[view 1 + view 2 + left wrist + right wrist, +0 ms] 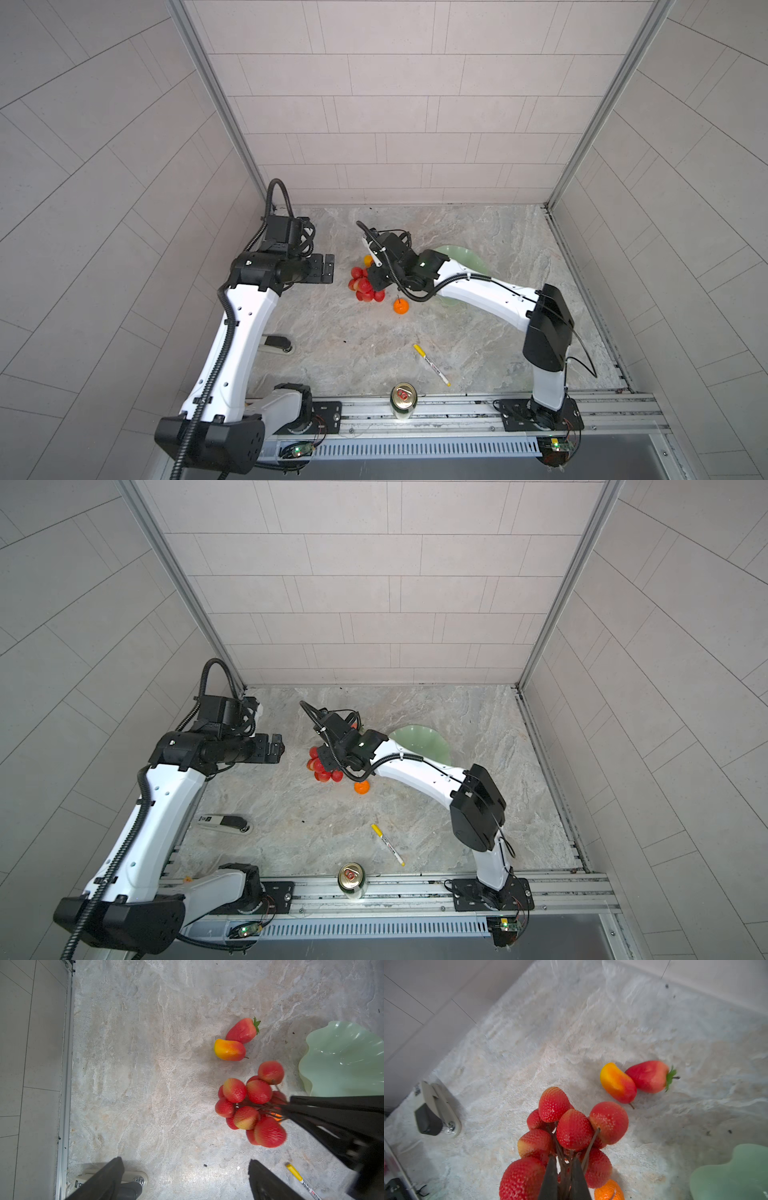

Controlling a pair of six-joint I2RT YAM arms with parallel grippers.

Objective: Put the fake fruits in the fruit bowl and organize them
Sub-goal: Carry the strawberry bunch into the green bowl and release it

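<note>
1. The right tool [563, 1159] is pressed together on the thin dark stems of the bunch of red, dimpled plastic berries [574, 1129]. The bunch sits at nine o'clock of the pale mint-green glossy bowl with the ruffled rim [459, 257], outside it.
2. The left tool [186, 1165] hangs spread and empty, at about nine o'clock of the bunch.
3. To my eye that pinch is slim: the wiry stems could slide out and drop the bunch short of the bowl.
4. Swinging berries might knock the small round orange [401, 306] at their four o'clock and roll it across the surface.
5. Carried low, the bunch could snag the wavy rim and shove the bowl.
</note>
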